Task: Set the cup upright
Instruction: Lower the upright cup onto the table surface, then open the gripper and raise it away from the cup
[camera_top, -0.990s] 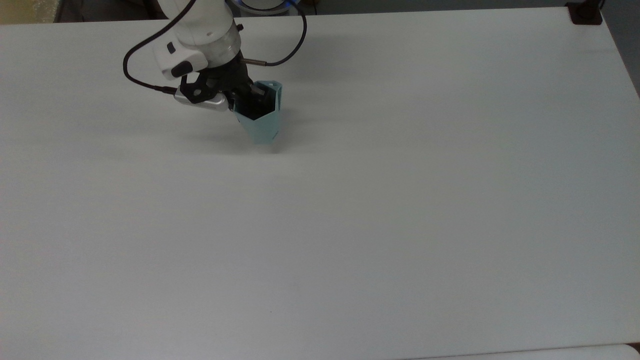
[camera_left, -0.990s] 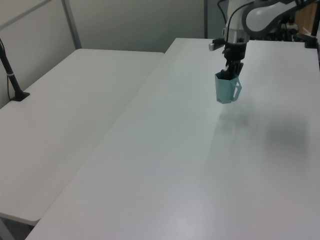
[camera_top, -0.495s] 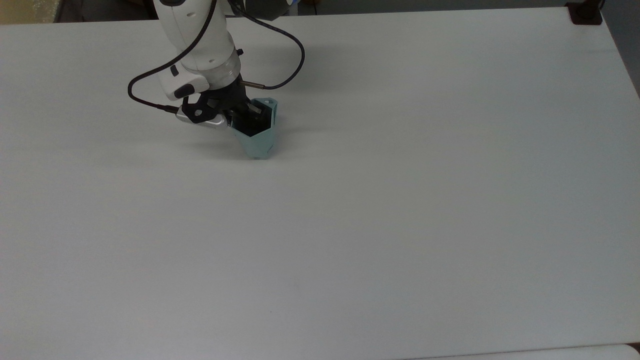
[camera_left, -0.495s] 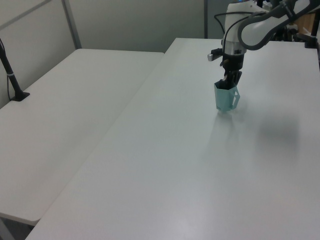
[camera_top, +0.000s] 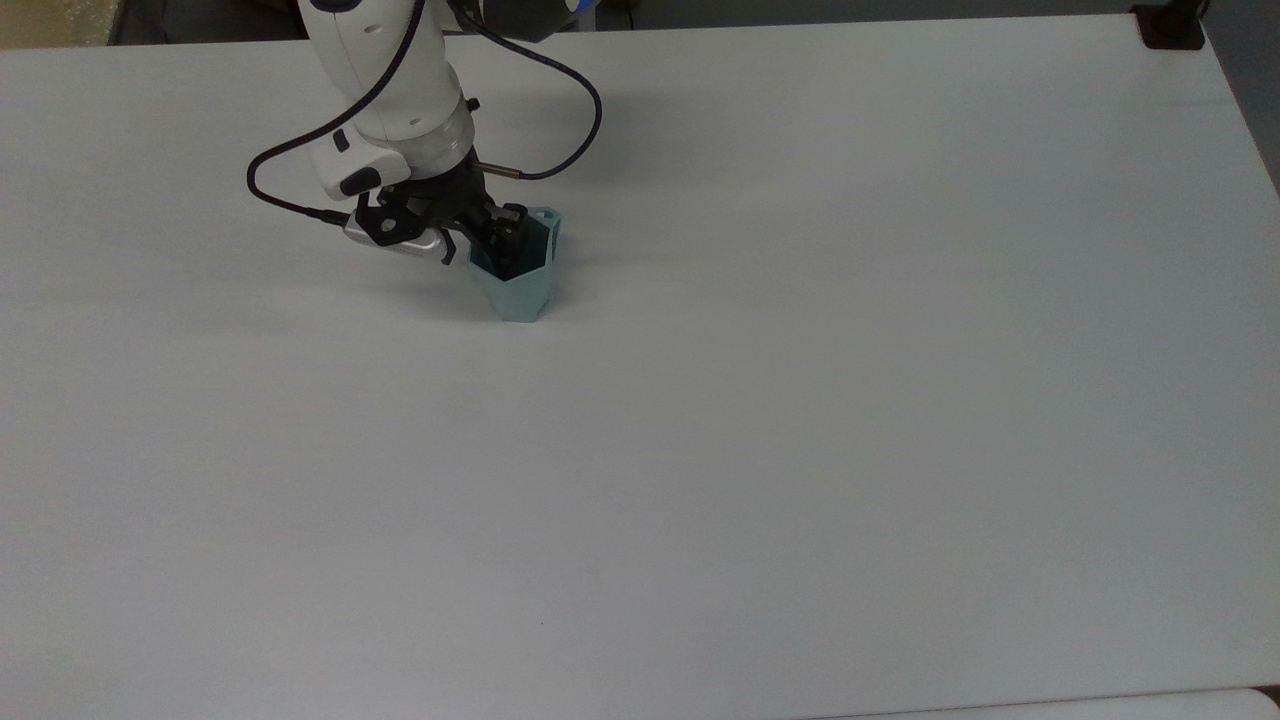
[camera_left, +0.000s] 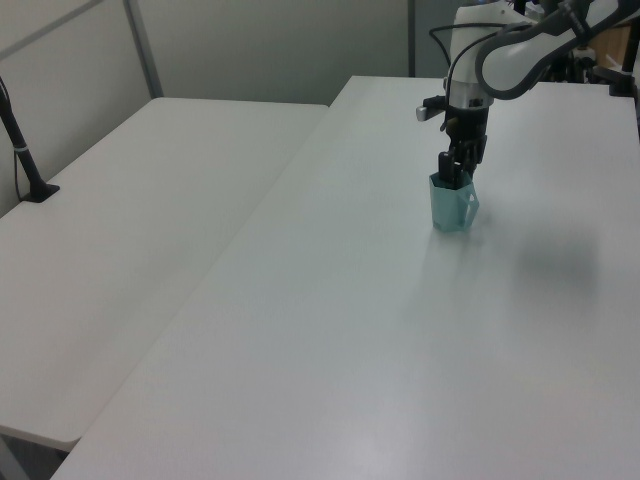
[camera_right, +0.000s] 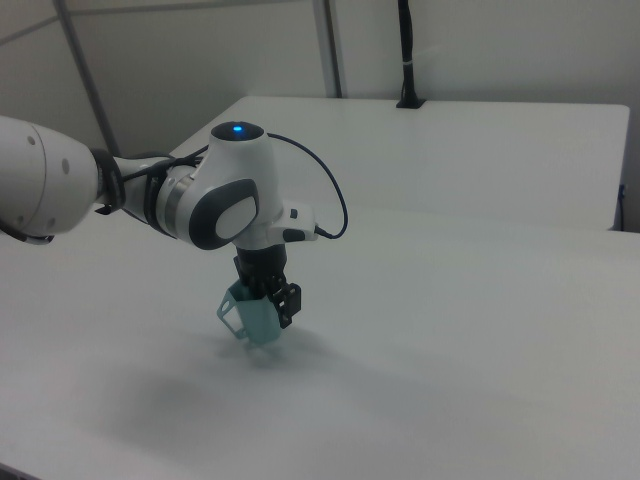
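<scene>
The pale teal faceted cup (camera_top: 520, 290) stands upright on the white table (camera_top: 800, 400), mouth up, with its holed tab at the far rim. In the left view the cup (camera_left: 452, 208) rests on its narrow base; in the right view the cup (camera_right: 255, 322) sits just under the arm's wrist. My gripper (camera_top: 500, 235) points down at the rim, open. One finger is inside the cup and the other outside, straddling the wall. The gripper (camera_left: 455, 172) shows as two separate dark prongs, and in the right view the outer finger of the gripper (camera_right: 275, 298) stands slightly off the cup.
A black cable (camera_top: 570, 90) loops from the wrist. A black mount (camera_top: 1172, 25) sits at the table's far right corner in the top view. A second white table (camera_left: 130, 220) with a black post (camera_left: 25, 160) lies to the left view's left.
The cup came down from just above the table and now rests on its base. The fingers have spread apart at the rim.
</scene>
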